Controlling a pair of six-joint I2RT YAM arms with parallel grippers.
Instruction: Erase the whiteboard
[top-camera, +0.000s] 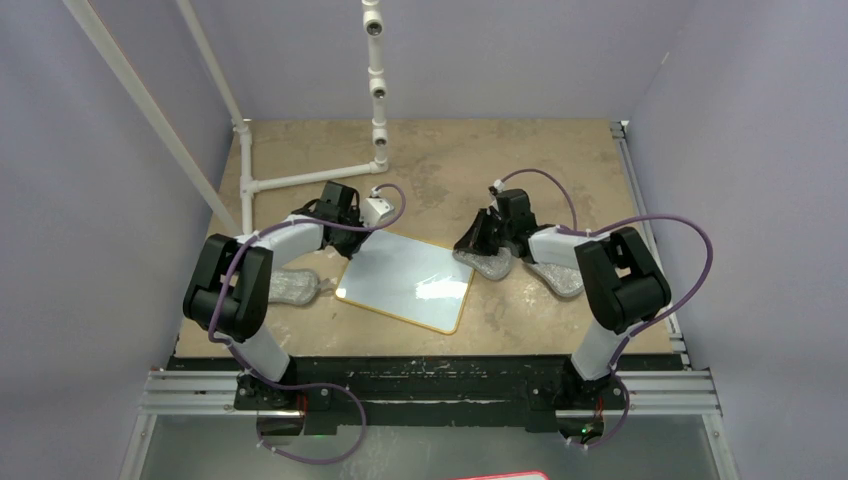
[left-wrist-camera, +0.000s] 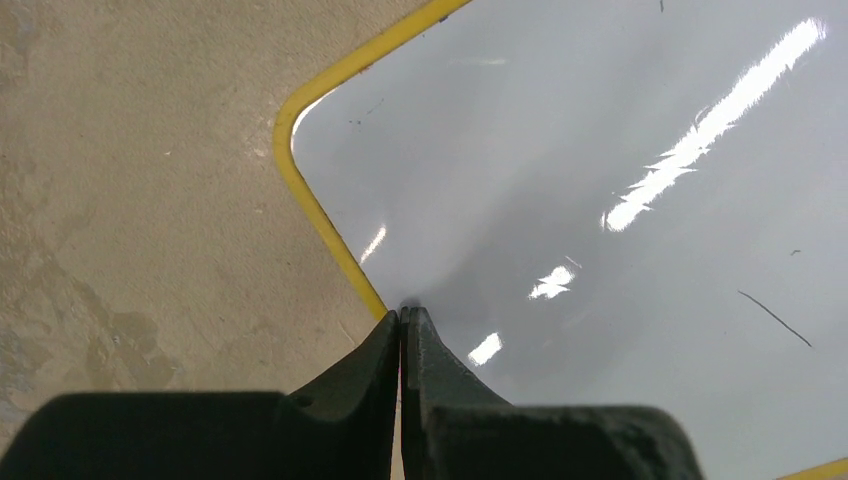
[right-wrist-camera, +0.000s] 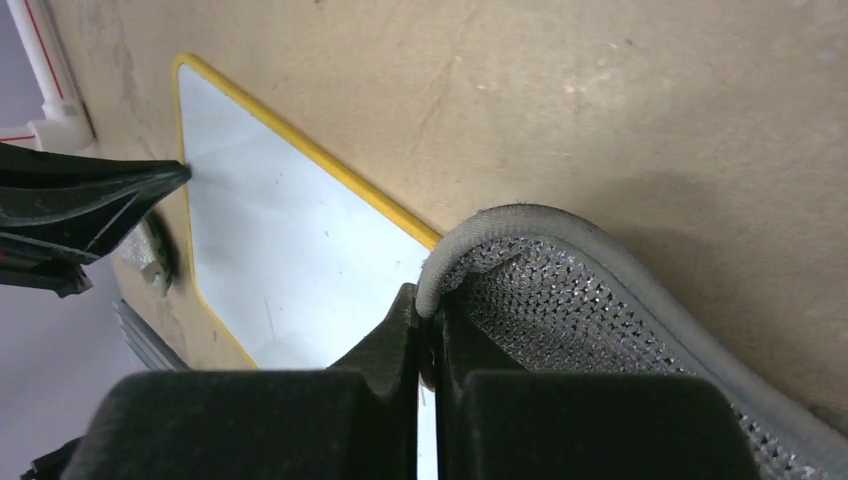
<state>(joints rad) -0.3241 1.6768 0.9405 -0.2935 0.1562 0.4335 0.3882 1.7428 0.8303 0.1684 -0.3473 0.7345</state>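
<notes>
Top external view shows us the whiteboard (top-camera: 405, 282) lying flat and turned at a slant in the middle of the tan table (top-camera: 450, 170). Its face looks white and shiny, with only a few tiny dark marks in the left wrist view.

The left gripper (left-wrist-camera: 402, 315) has its two fingers pressed together with nothing between them. Its tip sits right on the yellow rim (left-wrist-camera: 320, 210) at the board's left edge, near a round corner.

The right gripper (right-wrist-camera: 428, 305) has its fingers pinched on the thick rim of a grey mesh pad (right-wrist-camera: 560, 300). The pad covers the board's far right corner.

A second pad (top-camera: 560, 278) lies under the right arm, and a third pad (top-camera: 292, 288) lies near the left arm.

We see lots of bare table past the board's far edge. A white pipe frame (top-camera: 377, 100) stands at the far left side. Only a thin strip of table lies between the board's near corner and the table's near edge.
</notes>
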